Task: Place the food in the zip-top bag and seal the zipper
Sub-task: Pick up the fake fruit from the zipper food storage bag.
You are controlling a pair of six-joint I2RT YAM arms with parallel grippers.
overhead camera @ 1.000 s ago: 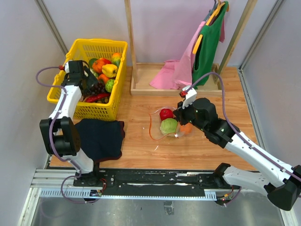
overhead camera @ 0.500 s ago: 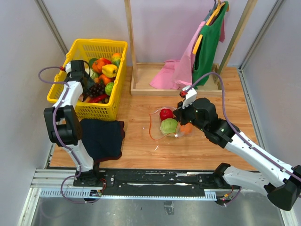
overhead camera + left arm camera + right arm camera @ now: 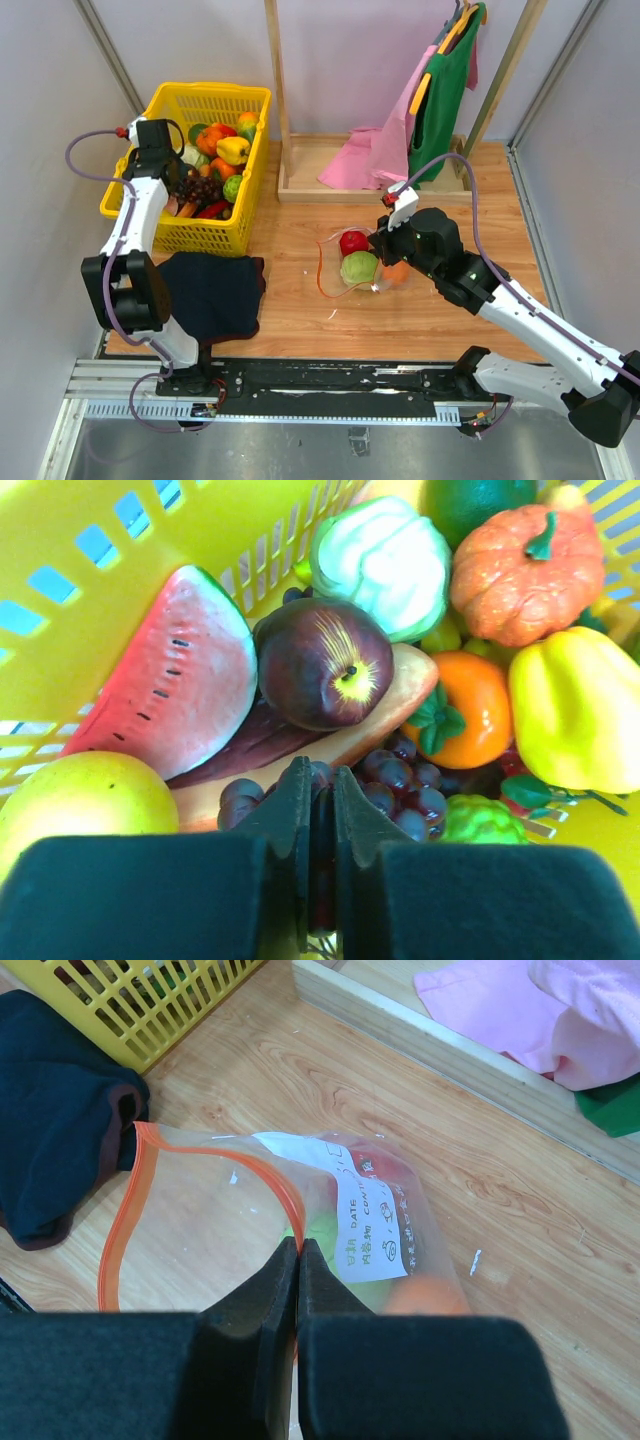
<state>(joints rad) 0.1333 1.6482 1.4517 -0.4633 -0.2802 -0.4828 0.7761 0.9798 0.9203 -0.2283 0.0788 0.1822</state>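
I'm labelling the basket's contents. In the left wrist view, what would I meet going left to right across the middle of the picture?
watermelon slice → dark red apple → orange fruit with a green cap → yellow pepper

Robot test cell in a lab: plain grey panels (image 3: pixel 40 150) are enclosing a wooden table (image 3: pixel 300 310); a metal mounting rail (image 3: pixel 100 385) is running along the bottom edge.
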